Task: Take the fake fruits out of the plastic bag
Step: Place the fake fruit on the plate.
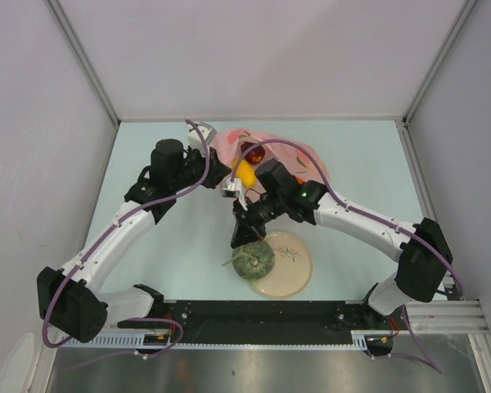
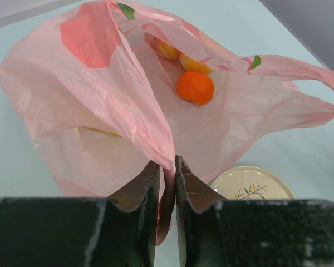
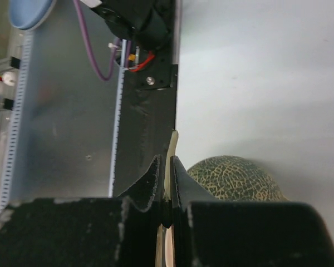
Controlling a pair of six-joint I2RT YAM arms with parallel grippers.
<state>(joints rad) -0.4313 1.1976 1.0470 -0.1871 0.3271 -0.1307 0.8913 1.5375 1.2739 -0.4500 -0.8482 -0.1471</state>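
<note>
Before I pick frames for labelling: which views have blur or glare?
Top external: sharp, evenly lit. Left wrist: bag and orange crisp, left gripper dark and soft. Right wrist: melon sharp, right gripper blurred.

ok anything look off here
The melon sits askew, half off the left rim of the plate. Otherwise nothing stands out: the bag is just crumpled, with fruit inside.

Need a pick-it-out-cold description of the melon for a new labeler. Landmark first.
Start at the round cream plate, midway along the table's front edge. The melon is at the plate's left side, just beneath the right end effector. It is the only grey-green, net-patterned fruit, and it is bigger than the smooth bright fruits inside the pink plastic bag.
</note>
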